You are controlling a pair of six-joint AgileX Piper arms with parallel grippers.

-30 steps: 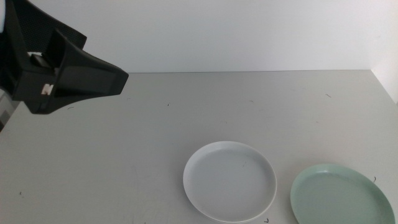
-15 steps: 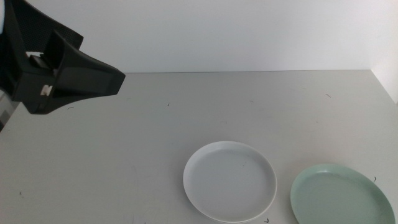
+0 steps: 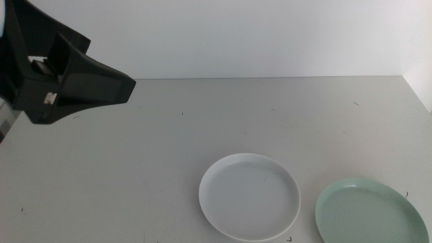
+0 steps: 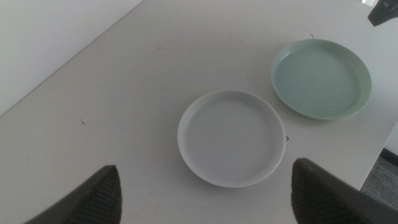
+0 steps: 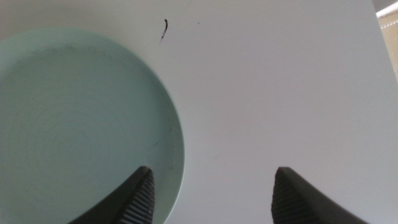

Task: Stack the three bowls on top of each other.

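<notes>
A white bowl [image 3: 249, 196] lies on the table near the front middle, and it also shows in the left wrist view [image 4: 229, 137]. A mint green bowl [image 3: 370, 212] lies to its right, apart from it, at the front right corner; it also shows in the left wrist view [image 4: 320, 78]. The pale grey-blue bowl is out of view. My left gripper [image 4: 205, 199] is open and empty, held high over the table at the far left [image 3: 67, 84]. My right gripper [image 5: 211, 199] is open and empty, low over the green bowl's [image 5: 74, 124] rim.
The grey table [image 3: 169, 148] ends at a white wall at the back. Its right edge [image 3: 418, 91] runs close to the green bowl. A small dark mark [image 5: 165, 28] lies on the table beside that bowl.
The left arm has not moved. The bowls have not moved.
</notes>
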